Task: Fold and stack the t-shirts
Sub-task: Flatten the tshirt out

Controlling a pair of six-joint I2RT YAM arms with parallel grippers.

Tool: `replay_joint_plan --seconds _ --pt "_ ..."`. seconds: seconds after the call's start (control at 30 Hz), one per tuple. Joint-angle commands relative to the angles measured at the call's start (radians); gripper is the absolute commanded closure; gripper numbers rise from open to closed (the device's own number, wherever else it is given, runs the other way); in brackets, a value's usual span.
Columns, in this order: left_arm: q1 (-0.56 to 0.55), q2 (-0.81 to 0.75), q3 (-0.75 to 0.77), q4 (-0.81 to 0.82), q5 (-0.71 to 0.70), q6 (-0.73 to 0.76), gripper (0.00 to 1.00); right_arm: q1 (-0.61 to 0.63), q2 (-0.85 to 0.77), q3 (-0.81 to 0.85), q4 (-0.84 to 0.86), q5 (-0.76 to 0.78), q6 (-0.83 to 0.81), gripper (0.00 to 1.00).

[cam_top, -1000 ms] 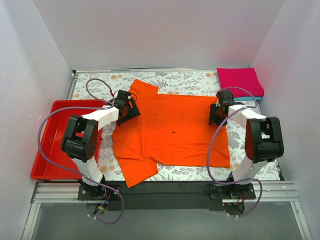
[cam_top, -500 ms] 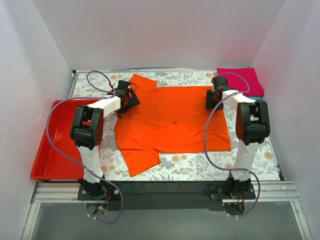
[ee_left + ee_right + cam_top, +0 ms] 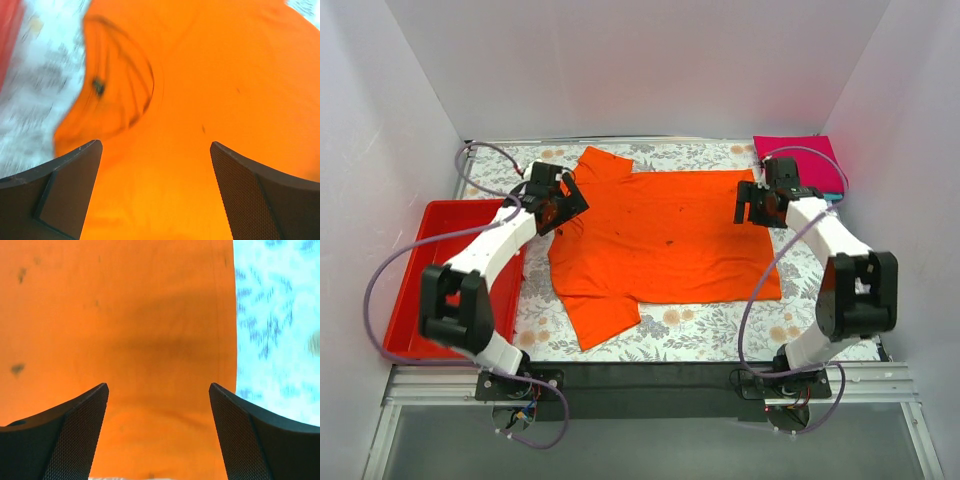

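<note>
The bright orange short-sleeved cloth t-shirt [image 3: 665,245] now sits a bit further up the frame than a second ago. Both arms have slid it away from the bottom edge. It's spread pretty flat mid-frame on the floral-print surface [image 3: 700,325], collar to the left, hem to the right. My left tool [image 3: 552,205] is over the collar end and my right tool [image 3: 757,205] is over the hem edge. Both wrist views show the fingers spread wide with nothing pinched. I reckon the straightening is done and the first fold comes next. The folded magenta-pink tee [image 3: 800,158] waits in the upper right corner, and the red plastic tray [image 3: 415,290] sits at the left.
</note>
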Motion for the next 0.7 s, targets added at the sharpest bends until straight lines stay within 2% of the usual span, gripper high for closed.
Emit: replay_joint_plan --seconds 0.0,0.23,0.5,0.67 --pt "-0.033 -0.194 -0.11 -0.108 -0.026 -0.031 0.17 -0.006 -0.15 -0.134 -0.056 -0.031 0.058 0.26" --pt "-0.095 -0.403 -0.424 -0.194 0.033 -0.149 0.27 -0.007 -0.411 -0.346 -0.069 -0.045 0.099 0.34" --pt "-0.104 -0.44 -0.536 -0.145 0.037 -0.235 0.36 -0.013 -0.517 -0.514 -0.067 -0.037 0.136 0.41" --pt "-0.104 -0.428 -0.547 -0.122 -0.038 -0.255 0.43 -0.019 -0.537 -0.562 -0.061 -0.037 0.144 0.44"
